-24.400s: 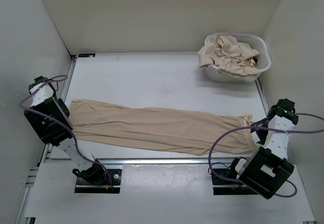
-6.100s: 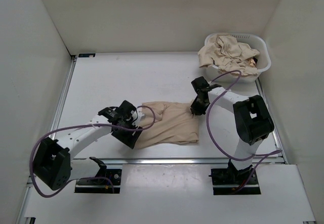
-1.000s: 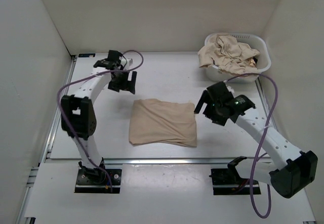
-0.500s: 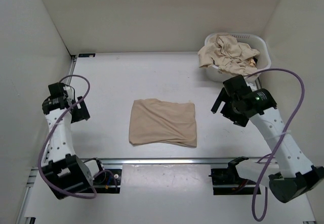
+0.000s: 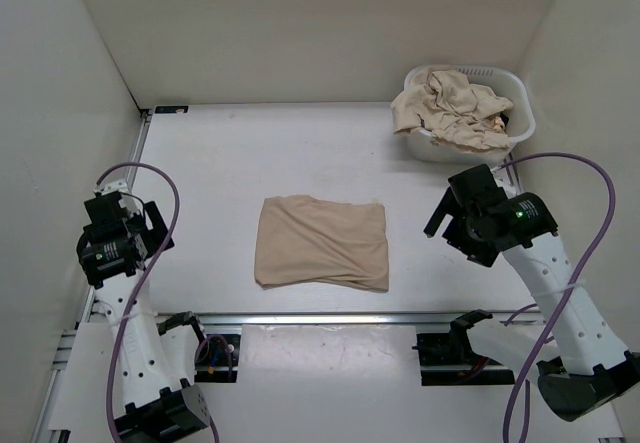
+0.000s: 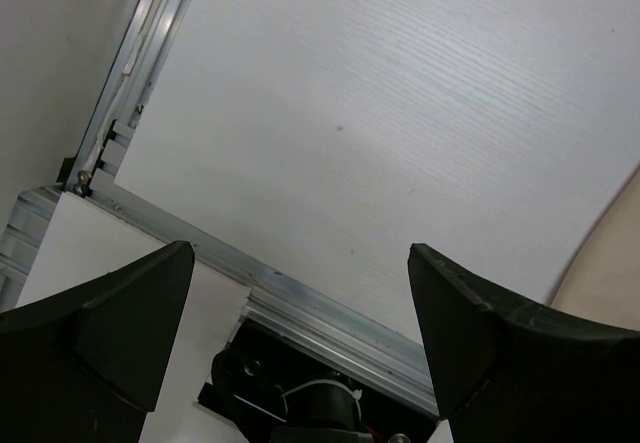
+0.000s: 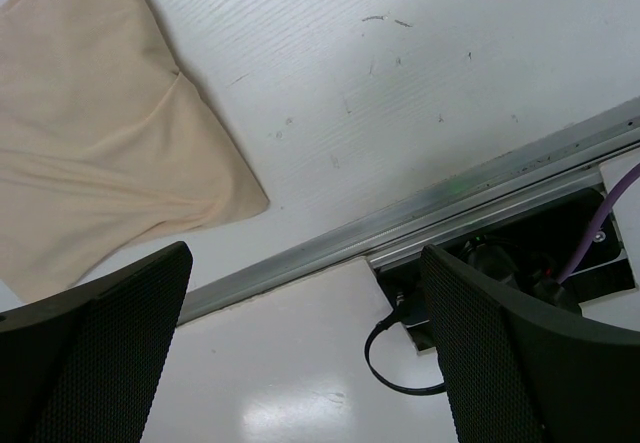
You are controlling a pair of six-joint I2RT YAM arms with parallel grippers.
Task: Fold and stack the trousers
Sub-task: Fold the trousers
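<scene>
- A white slotted laundry basket (image 5: 470,152) stands on the table (image 5: 300,153) in its 2 o'clock corner, seen from the top camera with 12 o'clock at the far edge.
- The basket holds a crumpled heap of beige cloth (image 5: 450,108), piled above the rim and spilling over the rim on the 9 o'clock side.
- The trousers (image 5: 322,242) lie folded into 1 flat, roughly rectangular packet at about the middle of the table, a little toward 6 o'clock, well apart from the basket.
- The packet is wider than it is deep, so its long axis runs from 9 o'clock to 3 o'clock; soft wrinkles cross it along the same line.
- I cannot tell which end holds the waist and which the hems.
- The left pincer (image 5: 152,229) hangs at 9 o'clock of the trousers, well apart from them. In its wrist view the pincer (image 6: 300,253) is spread wide with nothing between its fingers, and only a sliver of the trousers (image 6: 612,253) shows at the right edge.
- The right pincer (image 5: 441,217) hangs at 3 o'clock of the trousers, near but not touching. In its wrist view the pincer (image 7: 305,253) is likewise released and empty, with 1 corner of the trousers (image 7: 90,153) on the bare table above its left finger.
</scene>
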